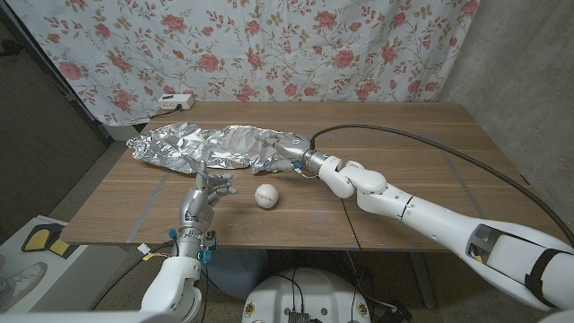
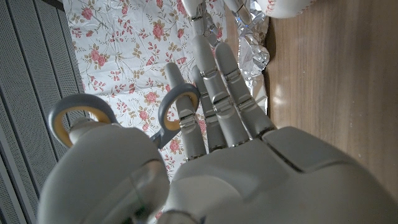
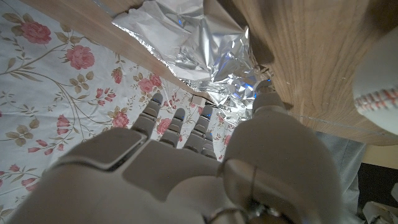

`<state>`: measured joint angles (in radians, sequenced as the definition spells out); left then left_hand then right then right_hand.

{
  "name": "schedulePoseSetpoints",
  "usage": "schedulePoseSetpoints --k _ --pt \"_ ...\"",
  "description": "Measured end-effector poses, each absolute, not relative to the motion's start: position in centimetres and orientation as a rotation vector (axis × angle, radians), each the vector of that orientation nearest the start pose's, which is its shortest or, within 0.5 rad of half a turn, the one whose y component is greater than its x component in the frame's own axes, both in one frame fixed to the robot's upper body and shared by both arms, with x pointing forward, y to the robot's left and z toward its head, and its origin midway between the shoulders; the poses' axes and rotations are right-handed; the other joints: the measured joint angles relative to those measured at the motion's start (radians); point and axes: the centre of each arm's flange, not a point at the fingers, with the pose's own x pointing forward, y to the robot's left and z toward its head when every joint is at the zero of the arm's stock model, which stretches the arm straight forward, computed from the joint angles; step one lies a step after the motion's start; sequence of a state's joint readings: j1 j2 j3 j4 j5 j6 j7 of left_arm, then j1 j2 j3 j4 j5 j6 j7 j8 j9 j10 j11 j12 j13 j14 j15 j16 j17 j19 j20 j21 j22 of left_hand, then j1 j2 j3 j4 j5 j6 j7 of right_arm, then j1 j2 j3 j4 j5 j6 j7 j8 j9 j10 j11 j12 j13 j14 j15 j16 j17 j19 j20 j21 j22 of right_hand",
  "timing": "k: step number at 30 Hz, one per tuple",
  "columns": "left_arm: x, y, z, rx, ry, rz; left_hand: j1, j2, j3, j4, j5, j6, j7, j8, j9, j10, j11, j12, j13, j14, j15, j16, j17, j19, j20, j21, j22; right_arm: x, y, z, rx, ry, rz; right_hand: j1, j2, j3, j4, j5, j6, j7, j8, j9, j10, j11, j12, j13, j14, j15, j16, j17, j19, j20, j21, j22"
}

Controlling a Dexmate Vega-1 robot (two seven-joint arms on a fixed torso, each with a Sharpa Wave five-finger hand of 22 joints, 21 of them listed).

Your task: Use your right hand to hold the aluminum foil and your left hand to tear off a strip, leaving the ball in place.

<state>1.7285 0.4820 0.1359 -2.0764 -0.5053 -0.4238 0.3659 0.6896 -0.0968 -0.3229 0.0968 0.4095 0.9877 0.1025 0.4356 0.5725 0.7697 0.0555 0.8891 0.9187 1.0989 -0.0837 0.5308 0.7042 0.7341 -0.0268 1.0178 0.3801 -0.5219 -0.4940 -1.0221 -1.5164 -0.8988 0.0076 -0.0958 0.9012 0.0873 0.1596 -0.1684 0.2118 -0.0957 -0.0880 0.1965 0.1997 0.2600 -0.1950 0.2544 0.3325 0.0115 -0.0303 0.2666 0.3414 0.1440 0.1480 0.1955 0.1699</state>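
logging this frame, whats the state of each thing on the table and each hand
foil: crumpled, spread on the table, untorn
ball: resting on the table, apart from the foil
right hand: pressing on the foil's right end
left hand: holding scissors, fingers reaching toward the foil's near edge

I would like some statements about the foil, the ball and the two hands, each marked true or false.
1. The right hand rests on the aluminum foil. True.
2. The ball lies on top of the foil. False: it lies on the bare wooden table, in front of the foil and apart from it.
3. The left hand is at the near edge of the foil, fingers reaching toward it. True.
4. The left hand holds the ball. False: the ball lies free on the table beside that hand.
5. The foil is a smooth flat sheet. False: it is crumpled and wrinkled.
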Motion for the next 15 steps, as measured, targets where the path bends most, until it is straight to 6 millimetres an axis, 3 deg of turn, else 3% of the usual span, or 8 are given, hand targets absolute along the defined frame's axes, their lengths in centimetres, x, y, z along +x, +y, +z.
schedulePoseSetpoints --k 10,15 --pt "42.1 27.2 -16.5 -0.273 -0.596 0.02 0.0 0.0 -0.001 0.007 0.0 0.002 0.002 -0.007 0.005 0.0 0.0 0.0 0.004 0.002 -0.002 0.006 0.0 0.0 0.0 0.008 0.003 60.5 -0.3 -4.0 -1.764 -1.028 0.272 0.165 0.034 0.085 -0.019 0.0 -0.001 -0.016 0.0 0.0 0.007 -0.015 0.0 0.0 -0.004 -0.004 0.0 0.009 0.004 -0.023 -0.003 -0.002" --pt "42.1 27.2 -16.6 -0.273 -0.592 0.021 0.0 0.0 -0.001 0.007 0.0 0.003 0.003 -0.008 0.008 0.0 0.0 0.0 0.003 0.006 -0.005 0.009 0.0 0.0 0.0 0.008 0.001 60.8 -0.1 -4.5 -1.786 -1.017 0.278 0.206 0.038 0.107 -0.019 0.0 -0.005 -0.019 0.0 0.0 0.019 -0.02 0.008 0.0 -0.004 -0.004 0.0 0.009 0.007 -0.025 -0.003 -0.002"
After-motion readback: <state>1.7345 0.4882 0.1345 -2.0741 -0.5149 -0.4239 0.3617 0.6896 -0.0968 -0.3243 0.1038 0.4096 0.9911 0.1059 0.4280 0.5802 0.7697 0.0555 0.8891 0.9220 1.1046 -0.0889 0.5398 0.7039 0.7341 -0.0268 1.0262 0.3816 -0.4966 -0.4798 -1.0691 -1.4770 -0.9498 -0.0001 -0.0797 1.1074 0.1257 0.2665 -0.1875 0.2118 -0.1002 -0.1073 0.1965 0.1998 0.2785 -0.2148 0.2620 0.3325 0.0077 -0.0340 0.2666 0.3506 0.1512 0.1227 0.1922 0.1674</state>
